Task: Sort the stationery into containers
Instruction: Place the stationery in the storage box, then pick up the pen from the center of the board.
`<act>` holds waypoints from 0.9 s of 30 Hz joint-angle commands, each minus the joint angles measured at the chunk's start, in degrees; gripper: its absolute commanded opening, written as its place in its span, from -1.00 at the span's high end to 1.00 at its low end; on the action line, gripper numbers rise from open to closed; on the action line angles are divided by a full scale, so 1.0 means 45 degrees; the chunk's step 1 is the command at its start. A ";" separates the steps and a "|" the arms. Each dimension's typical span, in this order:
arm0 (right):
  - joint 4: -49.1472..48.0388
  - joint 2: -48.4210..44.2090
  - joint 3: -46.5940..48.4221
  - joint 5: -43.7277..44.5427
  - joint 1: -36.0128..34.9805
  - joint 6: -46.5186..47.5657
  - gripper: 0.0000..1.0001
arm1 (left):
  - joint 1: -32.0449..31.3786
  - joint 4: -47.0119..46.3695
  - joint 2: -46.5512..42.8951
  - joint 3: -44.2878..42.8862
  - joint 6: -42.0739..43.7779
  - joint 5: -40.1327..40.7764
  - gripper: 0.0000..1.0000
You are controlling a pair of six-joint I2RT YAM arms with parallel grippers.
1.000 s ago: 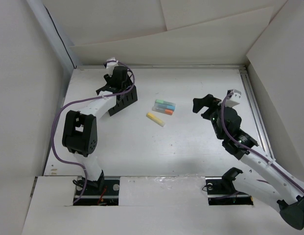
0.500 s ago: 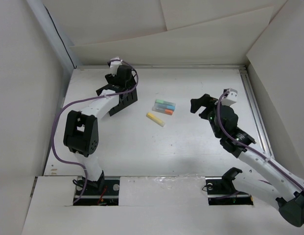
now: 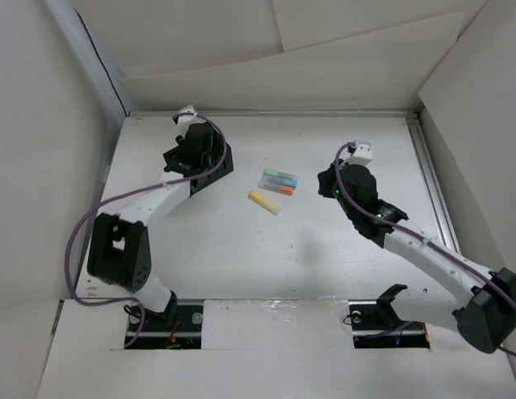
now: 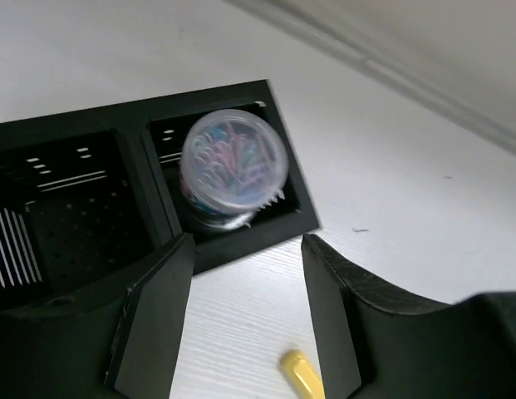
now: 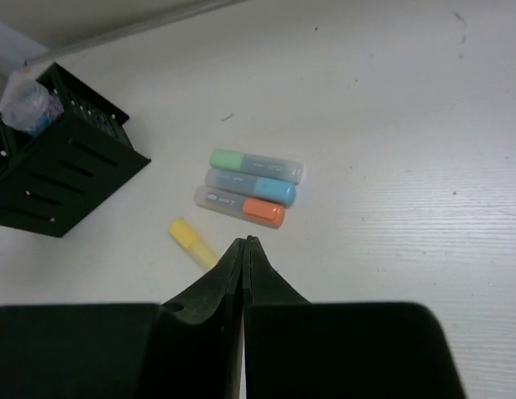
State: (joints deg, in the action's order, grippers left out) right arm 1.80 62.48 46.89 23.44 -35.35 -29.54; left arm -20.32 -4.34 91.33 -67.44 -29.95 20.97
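Observation:
Three capped bars lie side by side mid-table: green (image 5: 256, 165), blue (image 5: 251, 188) and orange (image 5: 239, 205). A yellow bar (image 5: 194, 242) lies apart, nearer the arms. My right gripper (image 5: 245, 241) is shut with nothing in it and hovers just right of the bars (image 3: 279, 183). The black organiser box (image 4: 233, 245) stands at the far left. A round clear roll-like tub (image 4: 235, 162) sits in one of its compartments. Above the box's near edge my left gripper (image 4: 245, 245) is open, with table and the yellow bar's end in view between its fingers.
White walls enclose the table on three sides. A metal rail (image 3: 430, 179) runs along the right edge. The organiser's larger compartment (image 4: 66, 216) shows a perforated floor. Purple cables trail along both arms.
The right gripper has shut and swung left toward the bars. The left gripper is still over the organiser, and its arm has moved left.

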 commanded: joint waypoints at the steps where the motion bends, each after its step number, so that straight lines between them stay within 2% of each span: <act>1: -0.0655 0.1479 0.1041 -0.1300 -0.0230 0.0606 0.97 | -0.0484 -0.2449 -0.2187 0.1503 -0.0687 -0.1242 0.00; 4: -0.0655 0.2694 0.1588 -0.1926 -0.0230 0.0764 0.65 | -0.1147 -0.2901 -0.3106 0.2347 -0.0687 -0.1554 0.00; 5: -0.0655 0.3510 0.1726 -0.2083 -0.0346 0.0918 0.37 | -0.1285 -0.3270 -0.3301 0.2969 -0.0687 -0.1671 0.00; 8: -0.0655 0.4648 0.2291 -0.2590 -0.0347 0.1055 -0.05 | -0.1286 -0.4168 -0.4258 0.4452 -0.1096 -0.2529 0.00; 9: -0.0655 0.5347 0.2429 -0.2592 -0.0501 0.1250 -0.28 | -0.1286 -0.4289 -0.4492 0.4769 -0.1097 -0.2667 0.00; 12: -0.0655 0.6540 0.2859 -0.3001 -0.0638 0.1542 -0.50 | -0.1286 -0.4290 -0.5177 0.5608 -0.1214 -0.3056 0.00; 21: -0.0420 0.9044 0.3972 -0.4583 -0.0640 0.2402 -0.50 | -0.1286 -0.4405 -0.5764 0.7231 -0.1800 -0.4210 0.00; 27: 0.0008 1.0158 0.4638 -0.4740 -0.0757 0.2756 -0.50 | -0.1286 -0.4798 -0.5608 0.7641 -0.1957 -0.4525 0.00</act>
State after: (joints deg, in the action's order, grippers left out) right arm 1.72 107.28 64.77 3.68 -38.09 -18.98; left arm -26.26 -21.78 66.96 -33.98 -37.91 2.13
